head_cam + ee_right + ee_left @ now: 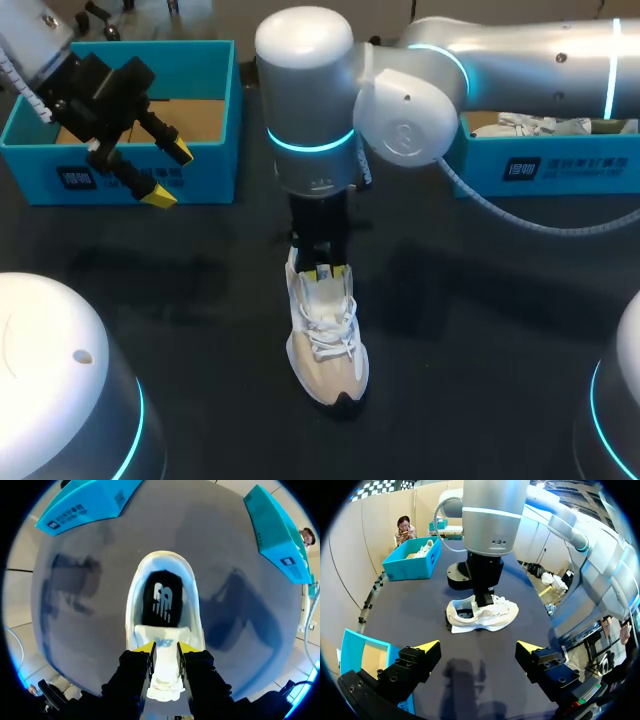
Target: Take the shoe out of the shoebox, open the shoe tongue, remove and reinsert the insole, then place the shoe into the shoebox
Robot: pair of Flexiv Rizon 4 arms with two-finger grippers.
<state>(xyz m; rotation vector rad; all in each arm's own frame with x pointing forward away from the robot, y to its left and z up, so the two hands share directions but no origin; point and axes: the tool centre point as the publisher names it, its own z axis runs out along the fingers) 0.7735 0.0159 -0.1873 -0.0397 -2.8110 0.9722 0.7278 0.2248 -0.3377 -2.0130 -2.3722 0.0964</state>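
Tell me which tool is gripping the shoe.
The right tool, closed on the tongue of the white shoe; the left tool hangs open, away from it.

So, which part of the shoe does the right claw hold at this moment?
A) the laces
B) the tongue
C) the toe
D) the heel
B: in the right wrist view the right claw presses both fingers on the white tongue from two sides, with the dark insole just ahead of it.
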